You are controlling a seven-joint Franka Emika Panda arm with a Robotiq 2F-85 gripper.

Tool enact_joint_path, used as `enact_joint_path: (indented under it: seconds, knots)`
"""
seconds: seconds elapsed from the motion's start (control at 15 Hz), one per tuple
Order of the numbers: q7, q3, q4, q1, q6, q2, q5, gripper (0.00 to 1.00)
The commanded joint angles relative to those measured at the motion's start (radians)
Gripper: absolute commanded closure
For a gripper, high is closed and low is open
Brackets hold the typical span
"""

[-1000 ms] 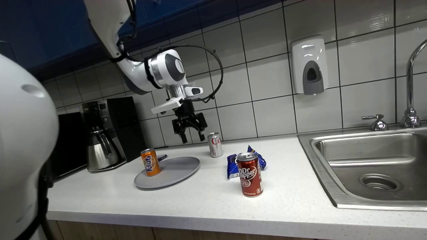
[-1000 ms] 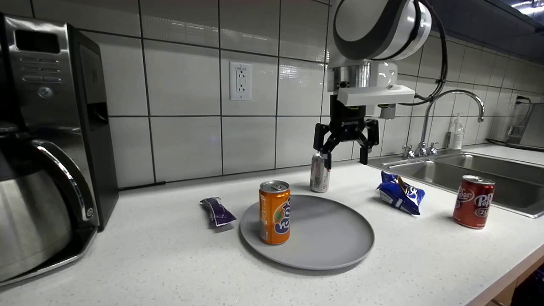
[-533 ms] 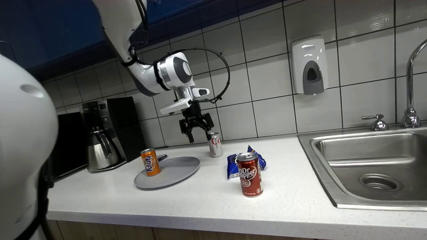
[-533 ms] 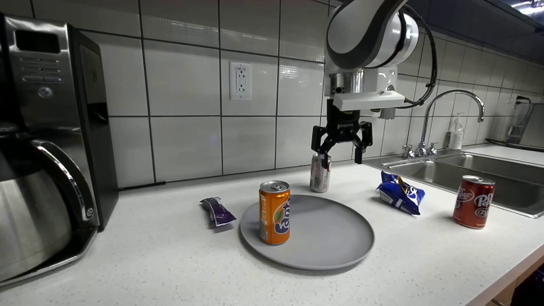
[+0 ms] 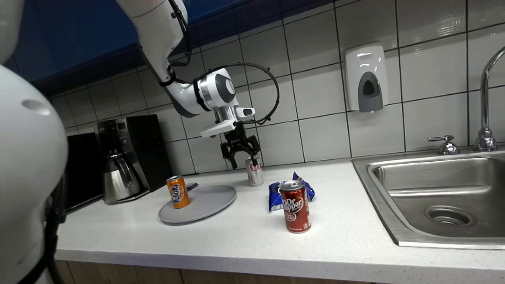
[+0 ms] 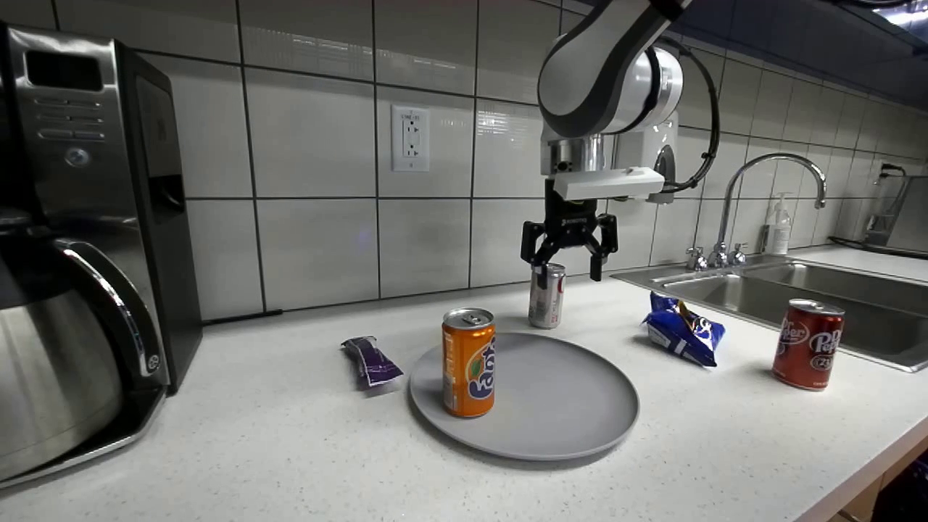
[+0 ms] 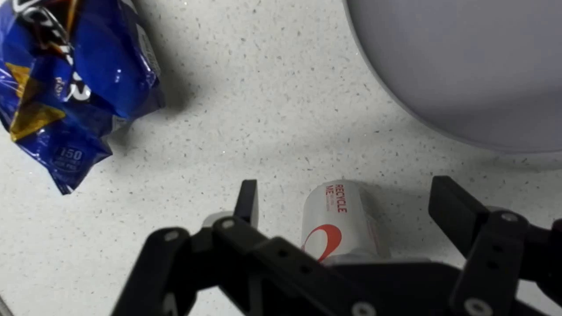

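My gripper (image 6: pixel 569 277) hangs open above the back of the counter, nothing between its fingers. Nearest to it is a silver can (image 6: pixel 545 308) with red lettering, upright by the tiled wall. In the wrist view the can (image 7: pixel 329 219) shows below and between the spread fingertips, its top hidden behind the gripper's body. Some height still separates them as far as I can see; no contact shows. An orange Fanta can (image 6: pixel 464 370) stands on a round grey plate (image 6: pixel 565 406). A blue chip bag (image 7: pixel 88 66) lies on the counter, with a dark red Dr Pepper can (image 5: pixel 296 209) close to it.
A small purple packet (image 6: pixel 371 360) lies beside the plate. A coffee maker (image 5: pixel 134 154) stands at one end of the counter, a steel sink (image 5: pixel 434 189) at the other. The tiled wall (image 6: pixel 312 246) rises right behind the silver can. A soap dispenser (image 5: pixel 366 77) hangs on it.
The gripper has moved towards the silver can, rightward in an exterior view and a little leftward and farther off in an exterior view. It has stayed open. The objects have not moved.
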Motion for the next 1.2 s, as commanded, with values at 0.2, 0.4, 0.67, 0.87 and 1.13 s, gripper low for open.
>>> enact_joint_path:
  seconds: [0.2,0.4,0.67,0.87,1.13]
  knots:
    - [-0.055,-0.003,0.172,-0.011,-0.08,0.108,0.012,0.0]
    - [-0.062,-0.004,0.224,-0.01,-0.101,0.144,0.013,0.0]
    - [-0.071,-0.005,0.289,-0.01,-0.128,0.188,0.014,0.0]
    - [-0.074,-0.007,0.323,-0.01,-0.141,0.21,0.014,0.0]
    - [-0.076,-0.007,0.358,-0.01,-0.157,0.232,0.015,0.26]
